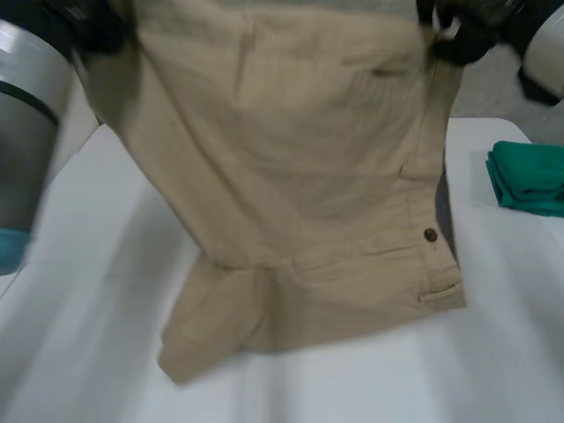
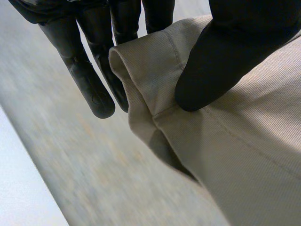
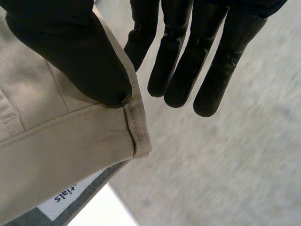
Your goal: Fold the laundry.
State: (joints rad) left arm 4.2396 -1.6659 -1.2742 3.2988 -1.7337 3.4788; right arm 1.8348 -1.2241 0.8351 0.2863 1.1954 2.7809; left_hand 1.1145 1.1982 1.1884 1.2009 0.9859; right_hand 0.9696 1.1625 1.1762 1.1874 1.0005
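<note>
The khaki shorts (image 1: 300, 176) hang in the air over the white table (image 1: 79, 291). Their upper edge is stretched across the 12 o'clock side of the head view, and the lower end, with its button (image 1: 430, 234), hangs above the table towards 5 o'clock.

The left hand (image 2: 225, 56) grasps one upper corner. Its thumb presses the hemmed edge against the fingers (image 2: 94, 89) behind the cloth. The right hand (image 3: 70, 47) pinches the other upper corner the same way, thumb on the stitched hem, with its fingers (image 3: 207, 80) straight beyond the edge. A white label (image 3: 66, 195) shows on the inner face of the cloth just under that thumb.

A folded green cloth (image 1: 529, 176) lies on the table at 3 o'clock, apart from the shorts.

The fabric looks like a medium-weight twill. It is soft enough to drape and crease, yet has enough body to hang fairly flat between the two grips. It is probably light for the arms, not fragile, and not very slippery. The doubled hems and seams are the thickest parts, so they seem the surest places to hold. The button end is likely heavier and may drag or bunch when the shorts are laid down.
</note>
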